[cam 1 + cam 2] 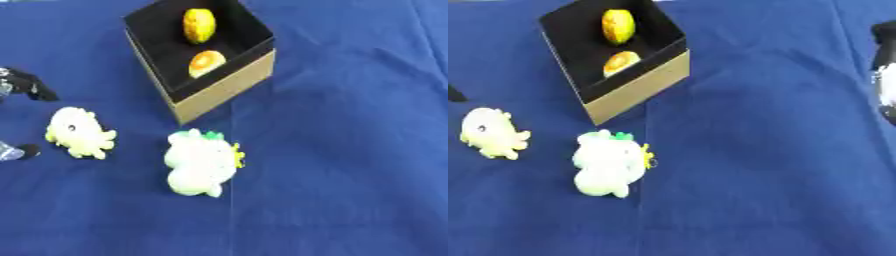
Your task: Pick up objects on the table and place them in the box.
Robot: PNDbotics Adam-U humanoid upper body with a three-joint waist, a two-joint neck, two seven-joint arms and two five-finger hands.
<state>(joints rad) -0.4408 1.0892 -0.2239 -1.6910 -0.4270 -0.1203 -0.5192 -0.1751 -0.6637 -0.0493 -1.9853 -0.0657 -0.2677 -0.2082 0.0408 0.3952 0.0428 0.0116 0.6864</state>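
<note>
I am looking at a square cardboard box (222,86) with black lining, holding two rounded orange-yellow objects (199,25). Two pale, lumpy plush toys (202,162) (no readable labels) are lying nearby on wrinkled blue cloth (350,150). My left hand (24,85) is showing partly; I cannot tell its grip.

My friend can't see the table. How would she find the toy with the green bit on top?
Find the black-lined box on the blue cloth. Just below its near corner lies a pale plush toy, with green on top; its yellowish neighbour sits further left.

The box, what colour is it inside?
Black inside the box, tan outside; clearest in the left eye view.
</note>
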